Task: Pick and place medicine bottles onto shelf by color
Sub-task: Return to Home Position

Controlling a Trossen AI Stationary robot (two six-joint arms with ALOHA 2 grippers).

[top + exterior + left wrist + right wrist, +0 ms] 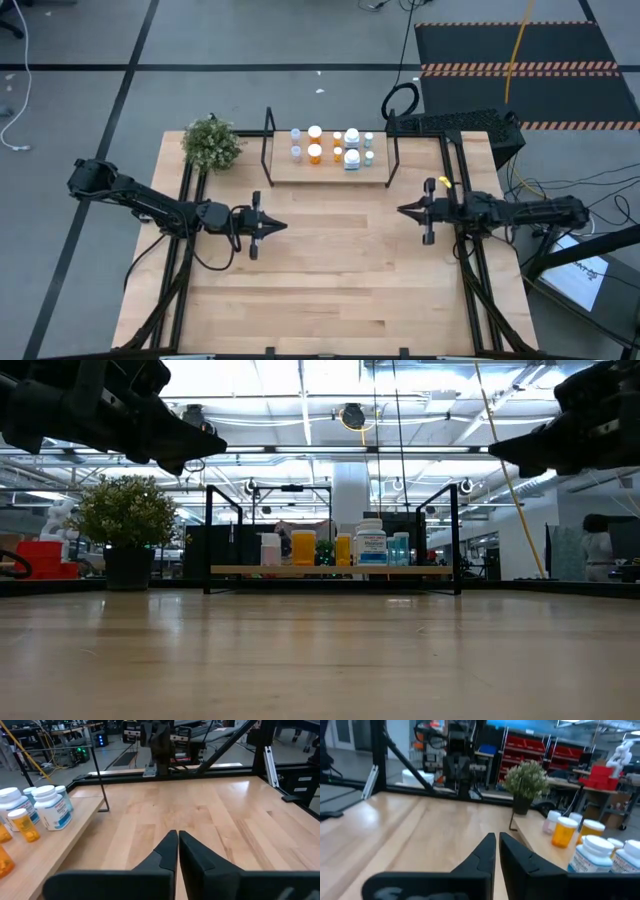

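Several medicine bottles (333, 147) with white caps, orange, pale and white-bodied, stand upright on the shelf (327, 170), a light-wood board with black frame ends at the table's far middle. The same medicine bottles (335, 548) show in a row in the low view. My left gripper (282, 226) hovers shut above the table's left half, pointing toward the right. My right gripper (402, 210) hovers shut above the right half, pointing left. Both are empty; the left gripper (177, 836) and right gripper (497, 837) show fingertips together.
A small potted plant (212, 143) stands at the table's far left, beside the shelf. A black frame structure (452, 122) sits at the far right corner. Bare wooden tabletop (330, 270) spreads between and in front of the grippers.
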